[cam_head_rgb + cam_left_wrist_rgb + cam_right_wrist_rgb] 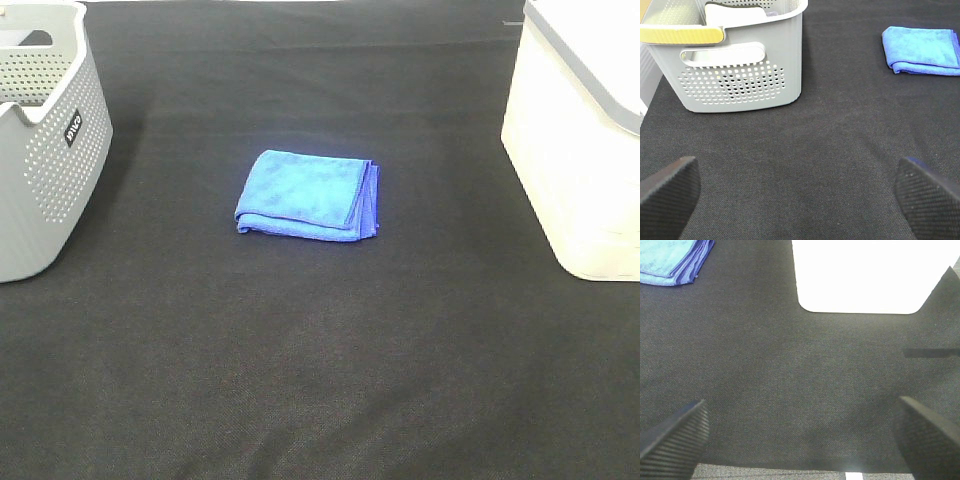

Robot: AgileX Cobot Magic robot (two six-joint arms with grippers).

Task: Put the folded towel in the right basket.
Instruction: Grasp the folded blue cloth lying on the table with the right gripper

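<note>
Right hand: released, jaws spread wide, holding nothing; it hangs over bare bench close to the right basket.
Left hand: also released and empty, on the far side of the towel from the right basket, near the grey basket.
Towel position: flat on the bench, well apart from the right basket, roughly midway between it and the grey basket.
Towel build: blue cloth folded into a neat stack, with its layered edges showing on the side facing the right basket.
Likely handling: light, soft and limp, not slippery or fragile; it should sag and may unfold if lifted by one layer.
Where to hold: pinch down through all layers near the middle of the edge nearest the right basket.
</note>
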